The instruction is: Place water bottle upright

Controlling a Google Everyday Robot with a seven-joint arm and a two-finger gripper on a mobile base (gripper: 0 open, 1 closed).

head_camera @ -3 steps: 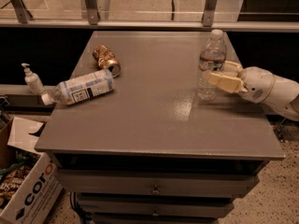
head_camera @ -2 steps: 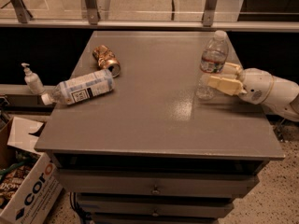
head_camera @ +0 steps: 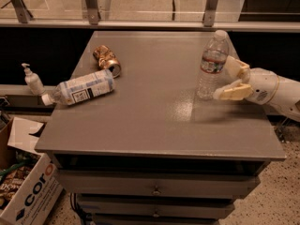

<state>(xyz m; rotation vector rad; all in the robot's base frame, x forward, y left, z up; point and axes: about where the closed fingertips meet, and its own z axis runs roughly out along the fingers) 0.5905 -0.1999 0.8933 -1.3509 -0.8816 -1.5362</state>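
The water bottle, clear and ribbed with a white cap and a dark red-and-white label band, stands upright on the grey table near its right side. My gripper reaches in from the right at bottle height. Its cream fingers are spread open just to the right of the bottle, one behind it and one in front. I cannot tell whether a fingertip still touches the bottle.
A larger bottle with a white-blue label lies on its side at the table's left edge. A crushed gold can lies behind it. A pump bottle stands on the left ledge and a cardboard box on the floor.
The fingers, earlier partly open around the bottle's lower half, have spread apart and drawn slightly right. The bottle now stands upright on the table by itself.
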